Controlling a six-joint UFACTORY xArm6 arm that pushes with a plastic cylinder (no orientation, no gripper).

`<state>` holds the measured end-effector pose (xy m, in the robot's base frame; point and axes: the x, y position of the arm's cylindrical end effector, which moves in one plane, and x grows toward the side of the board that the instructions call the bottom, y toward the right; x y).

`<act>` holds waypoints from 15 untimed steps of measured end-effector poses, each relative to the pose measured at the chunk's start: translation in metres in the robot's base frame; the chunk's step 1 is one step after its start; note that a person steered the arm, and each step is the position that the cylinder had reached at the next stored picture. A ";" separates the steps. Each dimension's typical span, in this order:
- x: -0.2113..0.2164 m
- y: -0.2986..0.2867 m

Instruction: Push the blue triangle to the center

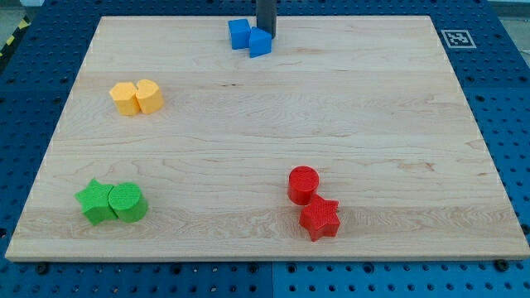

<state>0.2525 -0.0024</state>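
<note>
Two blue blocks sit near the board's top edge. The blue triangle (pixel 260 42) lies just below my tip (pixel 266 33) and touches it. A second blue block (pixel 239 33), squarish, sits right beside the triangle on its left. My tip comes down from the view's top, directly above the triangle and to the right of the squarish block. The wooden board's (pixel 265 124) centre lies well below the triangle.
Two yellow blocks (pixel 137 97) sit together at the upper left. A green star (pixel 95 201) and green cylinder (pixel 127 201) sit at the lower left. A red cylinder (pixel 303 184) and red star (pixel 320 218) sit at the lower middle-right. A marker tag (pixel 457 37) is at the top right.
</note>
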 end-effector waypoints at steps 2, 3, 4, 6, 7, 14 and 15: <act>0.004 -0.008; 0.004 -0.022; 0.004 -0.026; 0.040 -0.026; 0.071 -0.026; 0.124 -0.045; 0.124 -0.013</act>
<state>0.3766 -0.0153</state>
